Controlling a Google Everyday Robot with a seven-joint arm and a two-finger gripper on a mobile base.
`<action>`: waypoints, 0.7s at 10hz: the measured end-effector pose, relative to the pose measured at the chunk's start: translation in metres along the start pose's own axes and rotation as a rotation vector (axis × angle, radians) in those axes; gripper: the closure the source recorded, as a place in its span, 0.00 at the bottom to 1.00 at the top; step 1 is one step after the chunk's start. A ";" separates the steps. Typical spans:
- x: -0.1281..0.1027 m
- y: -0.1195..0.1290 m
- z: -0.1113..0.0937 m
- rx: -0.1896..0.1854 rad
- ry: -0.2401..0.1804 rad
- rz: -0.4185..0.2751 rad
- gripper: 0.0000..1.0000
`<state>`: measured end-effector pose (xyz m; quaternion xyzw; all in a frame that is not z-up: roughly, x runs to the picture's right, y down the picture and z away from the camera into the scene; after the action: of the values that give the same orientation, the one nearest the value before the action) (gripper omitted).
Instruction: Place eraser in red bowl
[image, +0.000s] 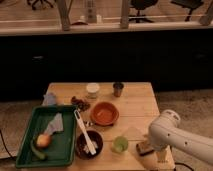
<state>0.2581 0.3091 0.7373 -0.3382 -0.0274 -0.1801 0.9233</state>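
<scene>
The red bowl (104, 113) stands in the middle of the wooden table (135, 105) and shows nothing inside. The eraser (144, 148), a small block with a pale top and dark sides, lies near the table's front right edge. My white arm (172, 134) reaches in from the right, and my gripper (150, 148) is down at the eraser, right beside or over it. Whether it touches the eraser I cannot tell. The eraser is to the right of and nearer than the red bowl.
A dark brown bowl (90, 144) holds a long white-handled utensil (84, 131). A green cup (120, 144) stands between that bowl and the eraser. A white cup (92, 89) and a dark cup (118, 89) stand at the back. A green tray (30, 150) with food fills the left.
</scene>
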 end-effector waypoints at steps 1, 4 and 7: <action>0.001 -0.001 0.005 -0.006 -0.016 0.013 0.20; 0.006 -0.004 0.018 -0.016 -0.070 0.048 0.31; 0.007 -0.003 0.022 -0.019 -0.092 0.065 0.60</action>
<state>0.2654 0.3192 0.7573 -0.3557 -0.0570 -0.1347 0.9231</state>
